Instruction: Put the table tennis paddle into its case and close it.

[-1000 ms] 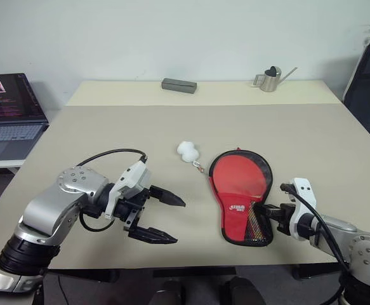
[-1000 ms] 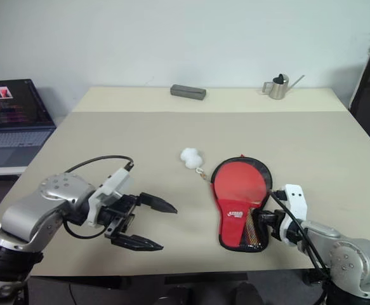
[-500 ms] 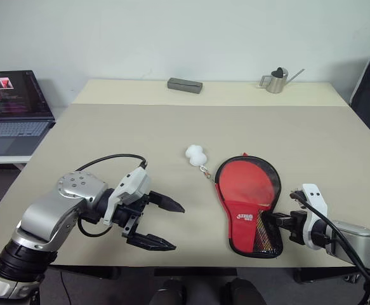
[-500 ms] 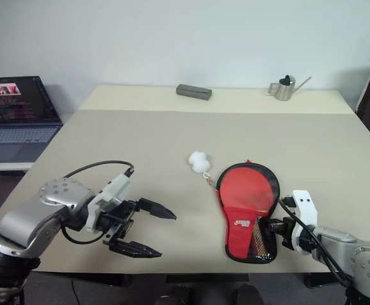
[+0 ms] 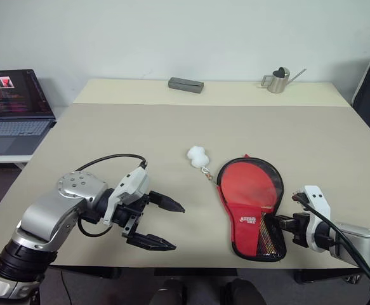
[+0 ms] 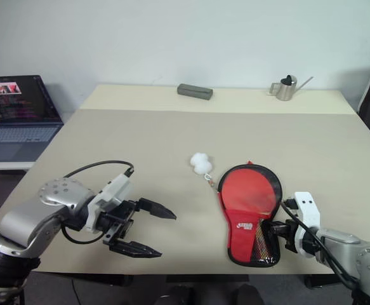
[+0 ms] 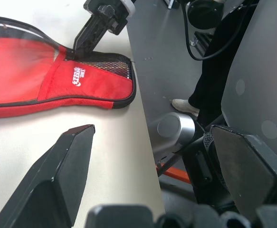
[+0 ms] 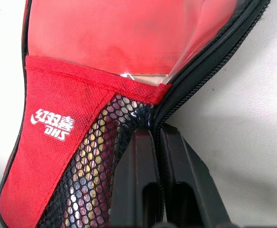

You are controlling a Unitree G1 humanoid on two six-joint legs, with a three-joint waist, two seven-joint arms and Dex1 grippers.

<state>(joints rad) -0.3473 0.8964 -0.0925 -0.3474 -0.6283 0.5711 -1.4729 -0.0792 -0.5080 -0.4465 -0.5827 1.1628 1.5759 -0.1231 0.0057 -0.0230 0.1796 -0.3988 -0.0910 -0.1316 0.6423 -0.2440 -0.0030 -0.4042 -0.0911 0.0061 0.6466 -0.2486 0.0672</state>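
Left eye view: right gripper [image 5: 278,223] fingers pinched on case [image 5: 251,197] edge.

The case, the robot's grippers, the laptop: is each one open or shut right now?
case: lying flat on the table, paddle inside, zip not closed along the handle end.
left gripper: open, holding nothing.
right gripper: shut on the case's edge by the mesh pocket.
laptop: open, screen lit.
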